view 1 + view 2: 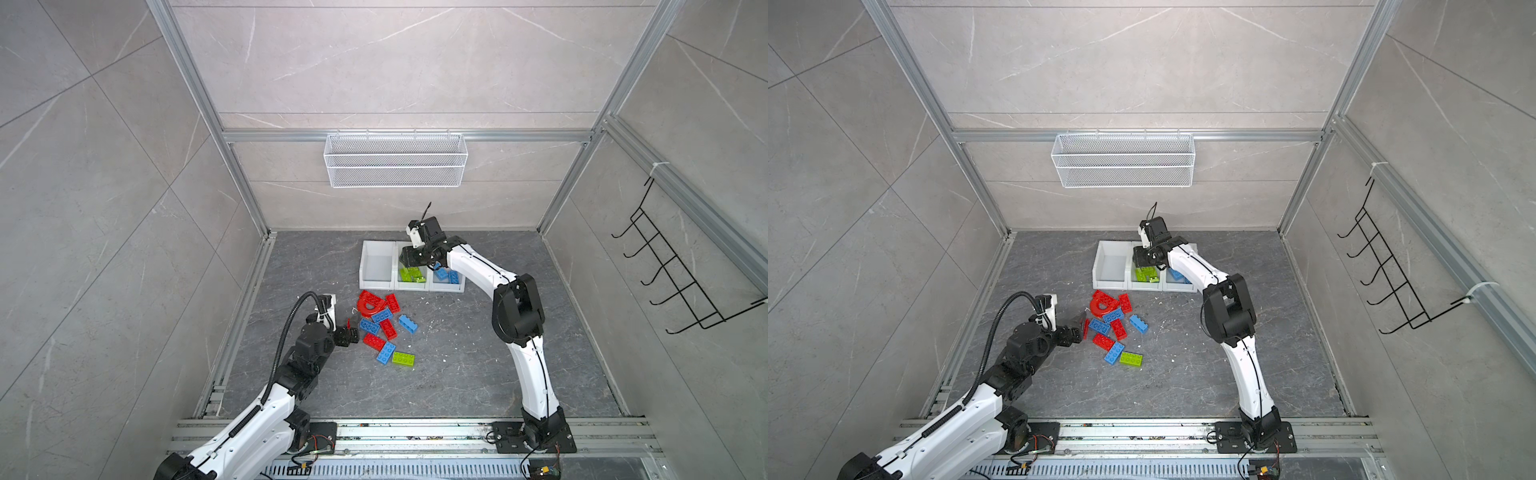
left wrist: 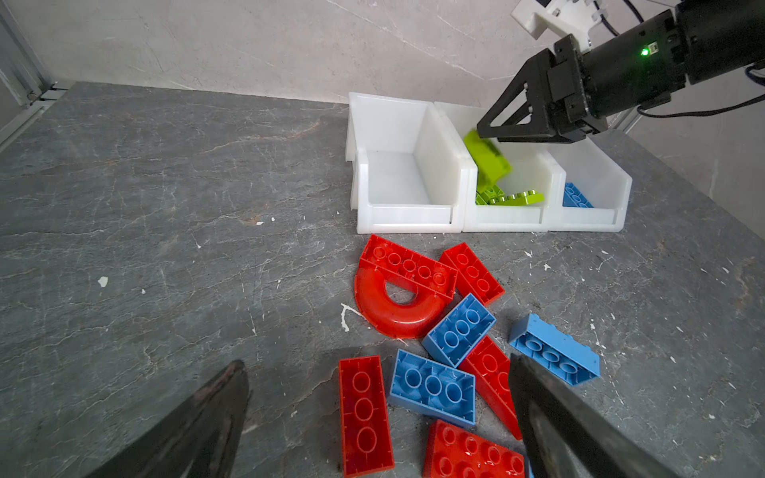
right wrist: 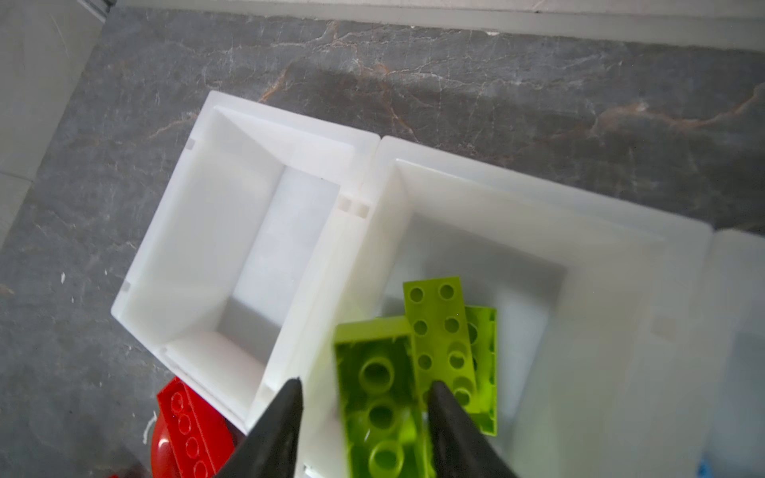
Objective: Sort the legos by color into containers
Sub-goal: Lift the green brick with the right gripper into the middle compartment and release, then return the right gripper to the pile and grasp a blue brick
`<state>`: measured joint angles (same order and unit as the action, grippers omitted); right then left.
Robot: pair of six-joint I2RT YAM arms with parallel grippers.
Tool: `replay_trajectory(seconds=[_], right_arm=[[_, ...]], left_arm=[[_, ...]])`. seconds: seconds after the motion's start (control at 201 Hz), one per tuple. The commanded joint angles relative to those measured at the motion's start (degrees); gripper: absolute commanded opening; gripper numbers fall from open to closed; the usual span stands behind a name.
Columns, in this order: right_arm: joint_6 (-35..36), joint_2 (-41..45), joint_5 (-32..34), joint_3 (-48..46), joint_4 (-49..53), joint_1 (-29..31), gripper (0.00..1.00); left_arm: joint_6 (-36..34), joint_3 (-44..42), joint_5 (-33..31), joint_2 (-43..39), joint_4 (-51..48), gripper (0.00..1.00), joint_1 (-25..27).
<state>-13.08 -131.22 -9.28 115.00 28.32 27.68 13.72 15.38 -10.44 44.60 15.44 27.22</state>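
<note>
Over middle container (image 2: 505,219), we see right gripper (image 3: 364,381) jaws parted, lime brick (image 2: 488,159) loose between; left gripper (image 2: 376,362), 9 o'clock of lego pile (image 1: 388,328), gaping, empty.

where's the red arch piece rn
In a top view the red arch piece lies on the tabletop left of centre, at the far end of the loose legos, in front of the empty left bin, a red brick across its flat side.

Stone-look tabletop (image 1: 478,365): dark grey, veined pale and rust, flecked white.
Joined plastic bins (image 2: 503,223): plain white.
Lime green studded bricks (image 3: 439,331), blue studded bricks (image 2: 432,387), red studded bricks (image 2: 364,409), red plastic arch piece (image 2: 393,318): solid colours.
Wire mesh basket (image 1: 395,166): white.
Wall tiles (image 1: 374,62): light grey, white veins.
My jaws: black.
</note>
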Motion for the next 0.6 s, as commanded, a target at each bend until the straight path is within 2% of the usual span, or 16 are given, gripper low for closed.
replay_trajectory(seconds=[0.0,0.149,0.318,0.453,0.592], right_arm=[[1.32,2.34,-0.74,1.9,2.14,0.35,0.61],[3.43,10.26,-1.71,-3.3,3.2,0.45,0.64],[4.91,26.51,-3.84,-23.89,-0.85,2.66,0.64],[7.17,35.7,1.72,-38.16,-3.79,6.63,0.64],[10.84,36.7,5.36,-44.49,-3.97,11.03,0.64]], left_arm=[[-0.44,0.44,-1.73,0.3,1.99,1.0,-0.33],[-0.53,0.88,-1.77,-0.2,1.1,1.0,-0.33],[-0.7,0.62,-2.26,-2.44,0.33,1.0,-0.37],[-0.23,0.2,-2.45,-3.94,0.12,1.0,-0.33],[-0.2,0.06,-3.46,-4.64,-0.06,1.0,-0.33]])
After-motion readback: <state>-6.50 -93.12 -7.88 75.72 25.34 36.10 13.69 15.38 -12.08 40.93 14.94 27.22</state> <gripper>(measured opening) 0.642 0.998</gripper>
